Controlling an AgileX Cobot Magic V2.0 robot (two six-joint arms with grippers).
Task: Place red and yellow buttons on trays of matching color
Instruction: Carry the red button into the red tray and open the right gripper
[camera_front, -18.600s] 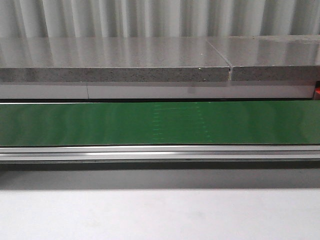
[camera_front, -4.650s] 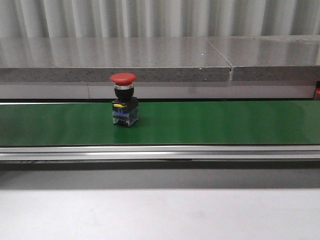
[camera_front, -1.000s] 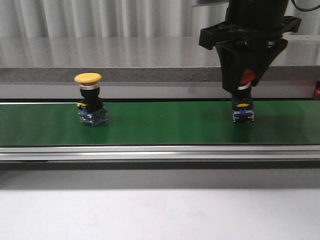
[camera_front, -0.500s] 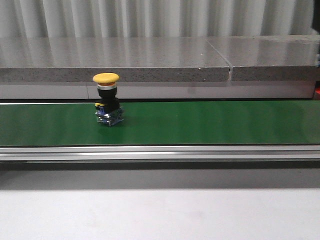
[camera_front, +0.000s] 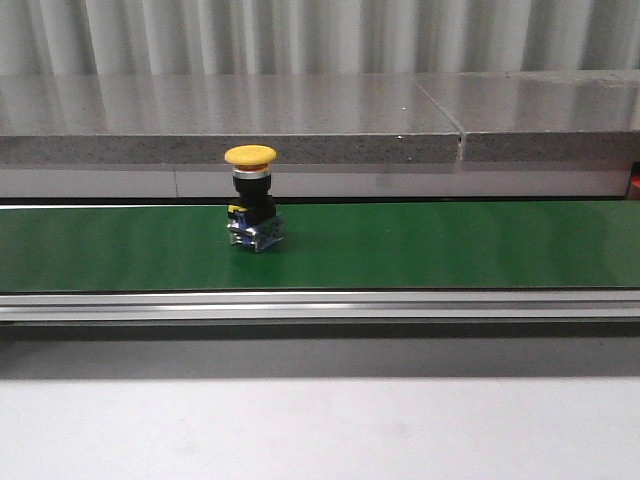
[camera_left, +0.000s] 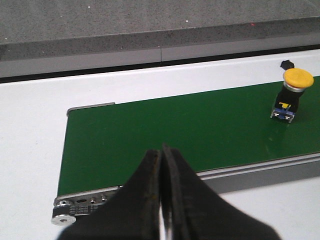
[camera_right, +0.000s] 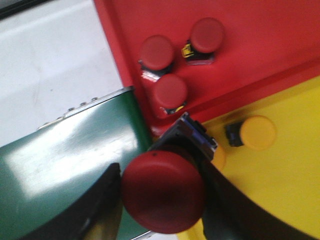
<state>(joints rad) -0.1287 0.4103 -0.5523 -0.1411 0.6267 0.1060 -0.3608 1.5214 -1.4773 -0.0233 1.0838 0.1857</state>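
A yellow button (camera_front: 251, 211) stands upright on the green belt (camera_front: 420, 245), left of centre; the left wrist view has this yellow button (camera_left: 291, 94) far off to one side. My left gripper (camera_left: 161, 150) is shut on nothing, over the belt's near rail. Between the fingers of my right gripper (camera_right: 162, 192) sits a red button (camera_right: 163, 191), held above the belt's end beside the trays. The red tray (camera_right: 260, 55) carries three red buttons (camera_right: 170, 92). A yellow button (camera_right: 252, 133) lies on the yellow tray (camera_right: 280, 175). Neither arm shows in the front view.
A grey stone ledge (camera_front: 300, 120) runs behind the belt, and a metal rail (camera_front: 320, 305) along its front. White tabletop (camera_front: 320, 430) lies nearer. The belt's end roller (camera_left: 65, 215) is close to my left gripper.
The yellow button has ridden the belt to the right. The right arm, which closed on the red button a second ago, has left the front view with it.
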